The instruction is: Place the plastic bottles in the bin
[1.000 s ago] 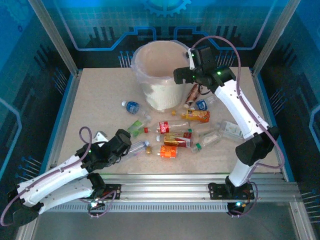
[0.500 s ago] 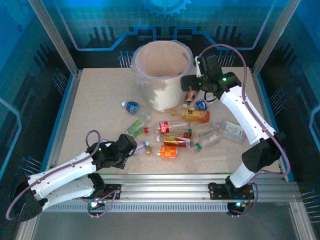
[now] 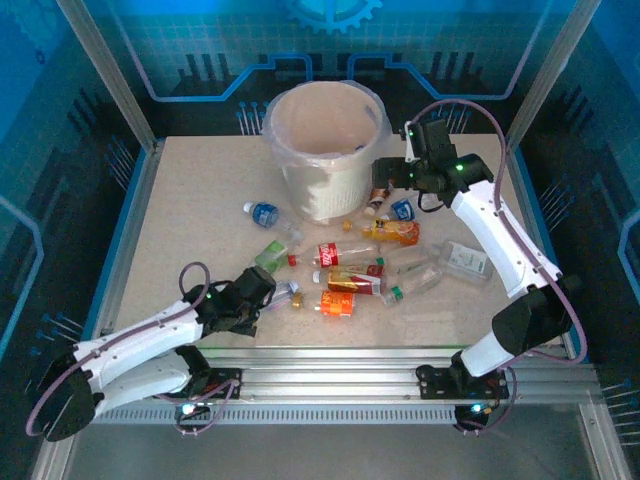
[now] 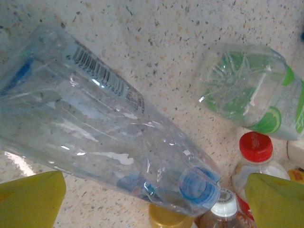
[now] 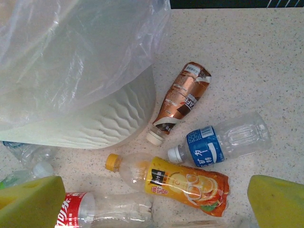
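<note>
Plastic bottles (image 3: 350, 268): lying scattered on the speckled surface (image 3: 200, 200), near and right of the bin.
Bin (image 3: 322, 195): white, bag-lined, far centre.
Left claw (image 3: 265, 293): released, straddling a clear blue-capped bottle (image 4: 109, 137).
Right claw (image 3: 388, 175): released, empty, above the brown-labelled bottle (image 5: 183, 95).

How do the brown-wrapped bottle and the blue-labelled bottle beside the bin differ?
The brown-wrapped bottle is covered almost wholly by its wrap; the blue-labelled bottle has one band near its neck, the rest clear. The brown-wrapped bottle's cap lies close by the base of the bin; the blue-labelled bottle lies farther out. Both lie on their sides with white caps on.
</note>
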Tool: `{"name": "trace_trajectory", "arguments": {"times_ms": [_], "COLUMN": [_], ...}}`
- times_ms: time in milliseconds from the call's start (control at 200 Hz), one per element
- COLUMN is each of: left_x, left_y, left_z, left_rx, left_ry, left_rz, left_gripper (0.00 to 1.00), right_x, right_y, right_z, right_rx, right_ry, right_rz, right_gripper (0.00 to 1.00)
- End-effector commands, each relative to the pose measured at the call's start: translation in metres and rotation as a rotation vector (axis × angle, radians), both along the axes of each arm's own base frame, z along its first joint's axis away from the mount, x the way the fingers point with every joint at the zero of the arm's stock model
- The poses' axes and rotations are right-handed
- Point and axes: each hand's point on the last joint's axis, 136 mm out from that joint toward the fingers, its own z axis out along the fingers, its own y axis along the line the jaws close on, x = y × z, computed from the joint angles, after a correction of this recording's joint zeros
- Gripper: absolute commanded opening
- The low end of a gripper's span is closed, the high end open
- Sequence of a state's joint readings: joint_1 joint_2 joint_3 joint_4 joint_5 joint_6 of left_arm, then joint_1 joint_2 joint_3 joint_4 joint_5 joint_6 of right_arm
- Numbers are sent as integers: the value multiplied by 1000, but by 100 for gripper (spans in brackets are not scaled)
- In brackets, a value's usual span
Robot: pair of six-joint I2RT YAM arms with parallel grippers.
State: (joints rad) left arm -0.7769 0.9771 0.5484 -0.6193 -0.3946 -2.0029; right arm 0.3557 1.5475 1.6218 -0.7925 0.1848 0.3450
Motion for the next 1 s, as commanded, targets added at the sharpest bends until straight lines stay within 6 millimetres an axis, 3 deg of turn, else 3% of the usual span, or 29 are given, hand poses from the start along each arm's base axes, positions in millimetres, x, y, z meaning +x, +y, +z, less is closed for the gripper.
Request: {"name": "trace_trajectory", "arguments": {"times_ms": [0,370,995], "left_x": [-3,2,32], "left_y": [5,9,22], "left_z": [-15,-36,-52], "left_rx": [-22,-27,-31], "left_ry": [40,41,-47], "left_rz": [71,115,228], "left_gripper": [98,89,78], "right_x": [-3,-1,-3], "right_y": [-3,0,4], "right_z": [7,0,-13], "right_rx": [38,50,60], "right_ry": [-14,7,47], "right_rz": [-15,-11,0], "right_gripper": [100,100,100]}}
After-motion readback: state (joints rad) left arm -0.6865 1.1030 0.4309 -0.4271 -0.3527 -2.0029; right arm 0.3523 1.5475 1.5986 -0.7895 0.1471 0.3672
